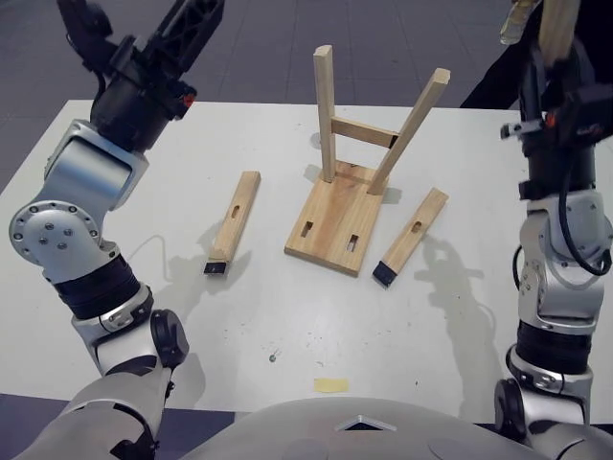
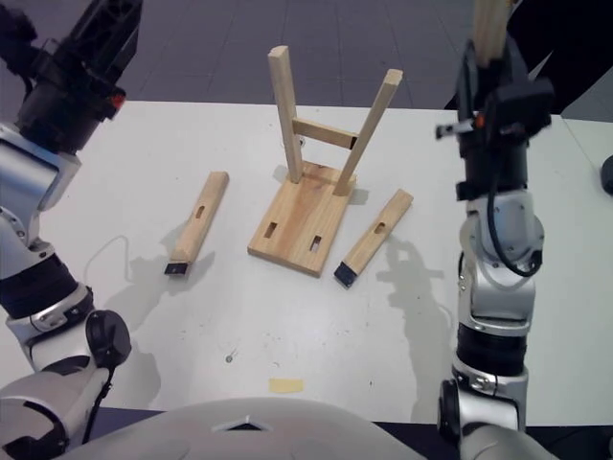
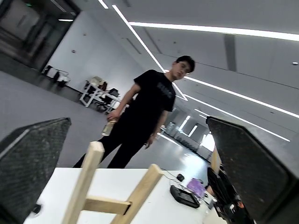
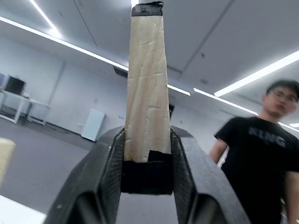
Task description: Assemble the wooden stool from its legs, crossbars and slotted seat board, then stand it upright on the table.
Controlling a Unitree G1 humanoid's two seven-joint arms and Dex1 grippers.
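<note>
1. Where the slotted seat board (image 1: 330,220) lies flat at the middle of the table (image 1: 479,316), two legs stand up from its far end: one upright (image 1: 326,115), the other (image 1: 412,129) leaning outward to the right.
2. A crossbar (image 1: 364,131) joins these two legs partway up.
3. Two slots at the board's near end are unfilled.
4. A loose leg (image 1: 235,222) lies flat just left of the board, with its black-capped end nearest the robot.
5. A second loose leg (image 1: 412,237) lies flat just right of the board and is oriented likewise.
6. The left gripper (image 3: 138,126) is raised above the table's far-left corner, its fingers spread wide and holding nothing.
7. The right gripper (image 4: 146,135) is raised at the far right, pinching a wooden piece (image 4: 145,84) that points up out of the gripper, with black tape at both of its ends.
8. A yellow scrap (image 1: 331,385) lies near the table's front edge.
</note>
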